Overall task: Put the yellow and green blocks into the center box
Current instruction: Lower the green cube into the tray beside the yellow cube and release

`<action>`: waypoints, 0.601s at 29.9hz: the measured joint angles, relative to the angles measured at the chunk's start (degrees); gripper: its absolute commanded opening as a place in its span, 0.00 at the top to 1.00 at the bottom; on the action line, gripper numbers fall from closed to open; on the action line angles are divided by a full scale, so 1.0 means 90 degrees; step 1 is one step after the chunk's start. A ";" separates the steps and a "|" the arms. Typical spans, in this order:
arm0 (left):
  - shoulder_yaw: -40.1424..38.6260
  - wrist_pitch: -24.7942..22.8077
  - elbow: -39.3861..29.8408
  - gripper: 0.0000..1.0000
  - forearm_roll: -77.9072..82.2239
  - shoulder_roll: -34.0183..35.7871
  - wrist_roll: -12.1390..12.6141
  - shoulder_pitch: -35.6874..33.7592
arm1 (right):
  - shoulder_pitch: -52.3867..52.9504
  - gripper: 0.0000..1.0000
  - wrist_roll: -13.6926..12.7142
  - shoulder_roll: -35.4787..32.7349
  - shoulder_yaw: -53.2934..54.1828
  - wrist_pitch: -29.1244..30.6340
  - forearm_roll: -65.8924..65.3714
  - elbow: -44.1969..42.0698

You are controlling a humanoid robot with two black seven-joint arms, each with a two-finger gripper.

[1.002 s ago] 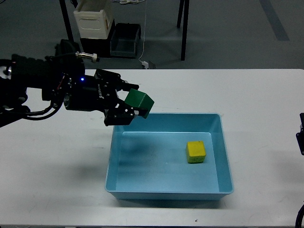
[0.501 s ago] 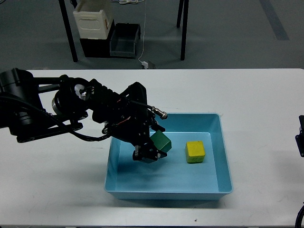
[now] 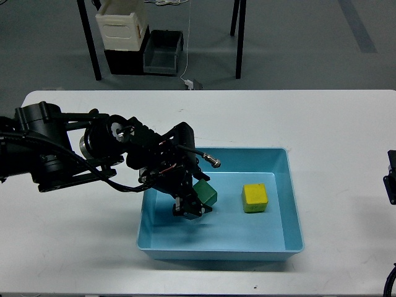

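Note:
The light-blue center box [image 3: 218, 250] sits on the white table [image 3: 334, 124]. The yellow block [image 3: 255, 197] lies on the box floor, right of middle. My left arm reaches in over the box's left wall. Its left gripper [image 3: 193, 206] points down, shut on the dark green block [image 3: 205, 193], which is low over the box floor to the left of the yellow block. I cannot tell whether the green block touches the floor. Only a dark sliver of my right gripper [image 3: 391, 184] shows at the right edge, so its fingers cannot be made out.
A cream-white crate [image 3: 122, 23] and a small dark grey bin [image 3: 163, 52] stand on the floor behind the table. Dark table legs [image 3: 239, 37] rise on either side of them. A cable end [image 3: 212, 161] sticks out of my left wrist over the box's back rim.
My left gripper carried the green block from above the box's back-left corner down into the box. In the last half second it sank a little lower towards the floor.

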 measured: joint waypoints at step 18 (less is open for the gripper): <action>-0.0991 -0.0053 0.0100 0.00 -0.1859 0.0149 -0.0001 0.0039 | 0.0040 0.00 -0.0003 -0.0025 -0.0271 0.0043 0.0030 0.0076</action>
